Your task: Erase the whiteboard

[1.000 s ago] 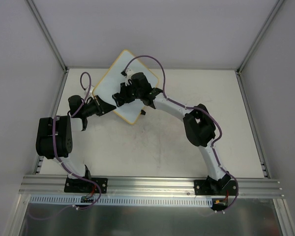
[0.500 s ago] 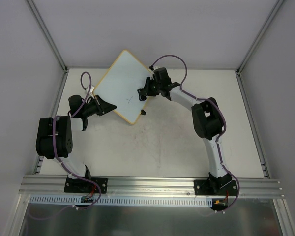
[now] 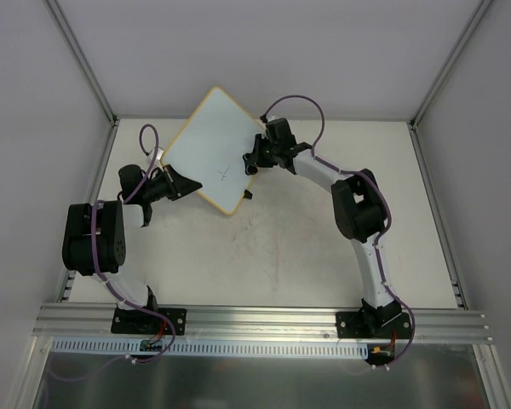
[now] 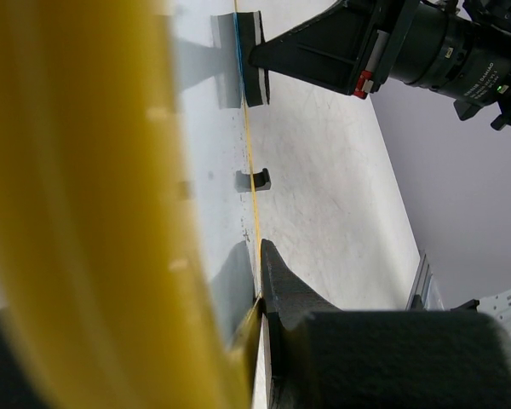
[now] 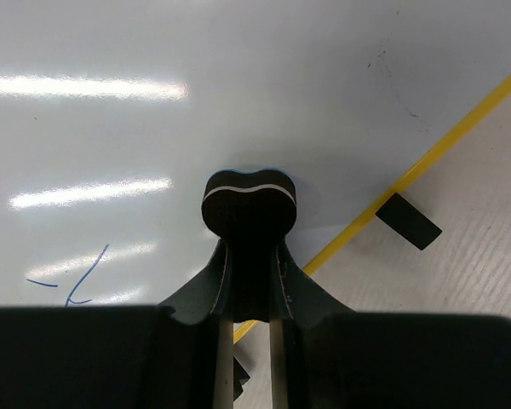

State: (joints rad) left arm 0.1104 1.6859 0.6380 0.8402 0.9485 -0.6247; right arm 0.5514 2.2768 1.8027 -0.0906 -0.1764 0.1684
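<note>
- Tilting up off the surface [image 3: 324, 256] toward 11 o'clock, the whiteboard [image 3: 213, 141] carries one small unwiped scribble [image 3: 226, 171] near its 6 o'clock part.
- Left tool [image 3: 186, 184] is clamped on the board's frame at 8 o'clock, propping it.
- Right tool [image 3: 253, 160], narrow around a dark eraser [image 5: 249, 199], sits at the 3 o'clock edge, apart from the scribble.
- Risk: a hard push could twist the board out of the left clamp, or the eraser could slide off the rim and miss.
- Writing: the scribble spells nothing, and print on the lens [image 4: 447, 60] is unreadable.
</note>
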